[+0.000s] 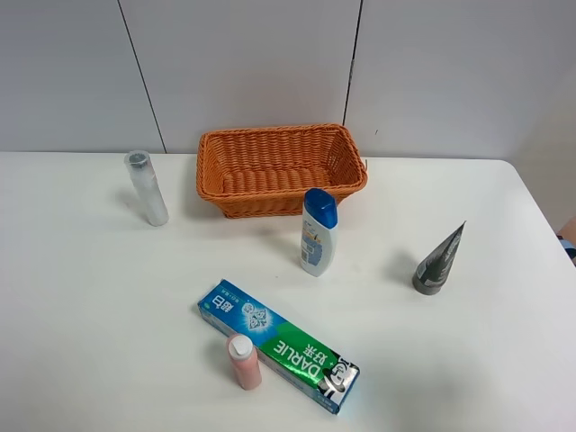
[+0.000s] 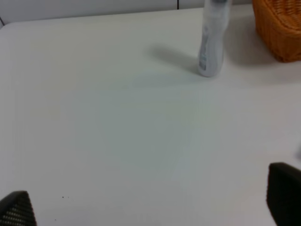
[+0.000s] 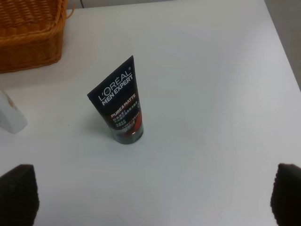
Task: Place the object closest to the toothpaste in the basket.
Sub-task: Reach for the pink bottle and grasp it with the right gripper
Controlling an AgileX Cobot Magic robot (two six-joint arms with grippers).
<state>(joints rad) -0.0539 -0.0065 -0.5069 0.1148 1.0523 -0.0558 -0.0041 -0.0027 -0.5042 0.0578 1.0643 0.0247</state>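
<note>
The blue-green toothpaste box (image 1: 277, 346) lies flat at the front middle of the table. A small pink bottle (image 1: 244, 361) stands touching its near side, the closest object to it. The orange wicker basket (image 1: 270, 133) sits at the back middle and holds nothing. Neither gripper shows in the exterior view. My left gripper (image 2: 150, 207) is open and empty over bare table, short of a silver bottle (image 2: 211, 42). My right gripper (image 3: 153, 195) is open and empty, short of a dark L'Oreal tube (image 3: 121, 106). The pink bottle and the toothpaste are out of both wrist views.
A white shampoo bottle with a blue cap (image 1: 318, 232) stands in front of the basket. The silver bottle (image 1: 147, 188) stands at the back left. The dark tube (image 1: 438, 261) stands on its cap at the right. The table's right edge (image 1: 549, 225) is near it.
</note>
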